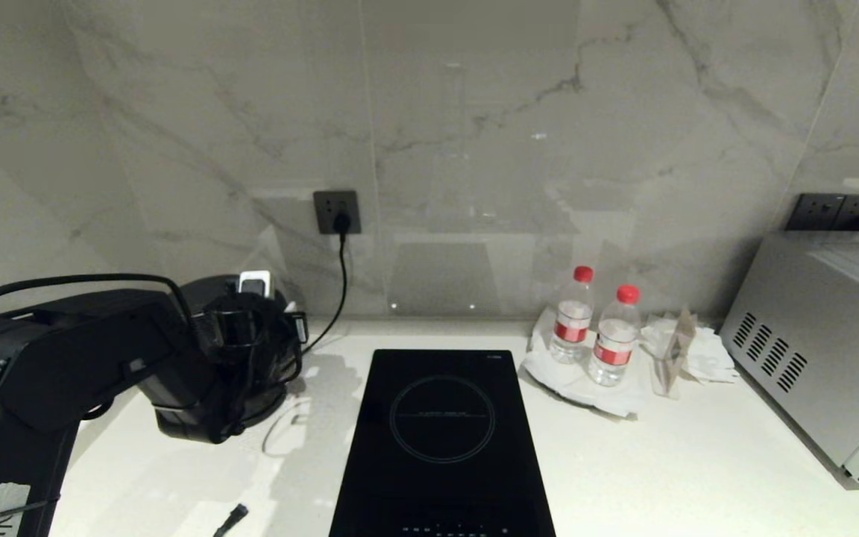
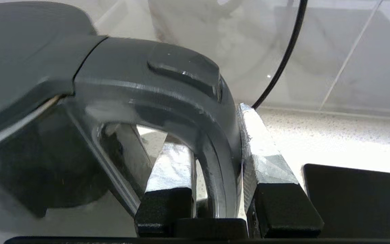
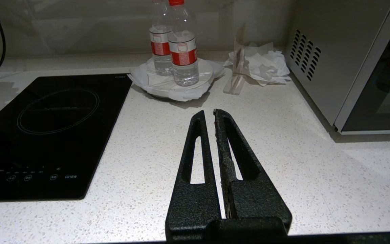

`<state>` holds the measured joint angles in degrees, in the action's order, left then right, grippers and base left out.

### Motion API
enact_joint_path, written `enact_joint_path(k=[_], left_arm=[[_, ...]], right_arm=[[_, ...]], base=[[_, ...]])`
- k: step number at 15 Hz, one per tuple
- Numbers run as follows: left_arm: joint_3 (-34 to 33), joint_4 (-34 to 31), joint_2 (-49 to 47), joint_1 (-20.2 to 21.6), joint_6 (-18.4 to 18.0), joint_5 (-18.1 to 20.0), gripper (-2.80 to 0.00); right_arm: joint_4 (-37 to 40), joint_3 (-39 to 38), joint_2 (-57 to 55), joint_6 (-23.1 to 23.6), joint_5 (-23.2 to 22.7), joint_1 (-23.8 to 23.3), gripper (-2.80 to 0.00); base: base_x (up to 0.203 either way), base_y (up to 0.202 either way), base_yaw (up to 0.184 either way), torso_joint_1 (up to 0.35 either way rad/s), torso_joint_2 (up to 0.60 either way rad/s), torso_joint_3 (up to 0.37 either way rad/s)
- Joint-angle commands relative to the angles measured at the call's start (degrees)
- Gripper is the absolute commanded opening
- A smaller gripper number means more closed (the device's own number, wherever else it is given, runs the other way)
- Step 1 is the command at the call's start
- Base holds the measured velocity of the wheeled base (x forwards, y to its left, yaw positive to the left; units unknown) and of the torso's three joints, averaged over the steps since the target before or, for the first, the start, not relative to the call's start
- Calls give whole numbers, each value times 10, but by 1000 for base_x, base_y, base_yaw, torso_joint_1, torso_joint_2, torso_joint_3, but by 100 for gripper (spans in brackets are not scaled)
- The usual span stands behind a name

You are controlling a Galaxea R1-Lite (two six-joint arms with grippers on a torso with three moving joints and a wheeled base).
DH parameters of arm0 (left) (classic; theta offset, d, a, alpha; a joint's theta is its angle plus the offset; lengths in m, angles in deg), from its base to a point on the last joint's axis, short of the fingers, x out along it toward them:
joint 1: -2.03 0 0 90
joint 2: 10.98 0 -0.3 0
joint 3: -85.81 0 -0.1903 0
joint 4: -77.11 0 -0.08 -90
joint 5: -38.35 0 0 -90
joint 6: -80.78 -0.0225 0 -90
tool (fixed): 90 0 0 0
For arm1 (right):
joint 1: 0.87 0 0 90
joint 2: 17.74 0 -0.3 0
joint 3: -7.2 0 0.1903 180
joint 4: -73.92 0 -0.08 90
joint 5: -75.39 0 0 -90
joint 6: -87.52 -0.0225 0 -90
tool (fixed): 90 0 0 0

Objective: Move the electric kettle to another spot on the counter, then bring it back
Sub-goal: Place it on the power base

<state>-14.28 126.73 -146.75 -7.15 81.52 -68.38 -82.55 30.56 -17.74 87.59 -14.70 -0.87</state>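
Head cam looks down over the black glass induction hob [image 1: 441, 440], which the low right wrist cam shares, while the left wrist cam sits tight against the glossy black kettle [image 2: 141, 101].

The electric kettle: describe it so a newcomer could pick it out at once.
Start at the black induction hob set in the white counter and look to its left, below the wall socket. There stands the electric kettle, glossy black, its loop handle clamped by the left end effector, unlike the clear, red-capped water bottles right of the hob.

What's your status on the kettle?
Left gripper shut on electric kettle handle, back left of counter. Right gripper shut, idle. Induction hob alongside.
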Motion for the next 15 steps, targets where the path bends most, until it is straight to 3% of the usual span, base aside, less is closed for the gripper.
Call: enact_joint_path(k=[1,10,15], left_arm=[[-4,6,3,0,0,-1,-280],[6,5,-8,2,0,1,-280],[-9,7,-19,-20,-1,-3,-280]], right_arm=[[0,0,0,0,0,0,-280],[0,0,-1,0,0,0,-280],[0,0,-1,0,0,0,-280]], base=[[0,0,0,0,0,0],[0,0,0,0,0,0],[0,0,0,0,0,0]])
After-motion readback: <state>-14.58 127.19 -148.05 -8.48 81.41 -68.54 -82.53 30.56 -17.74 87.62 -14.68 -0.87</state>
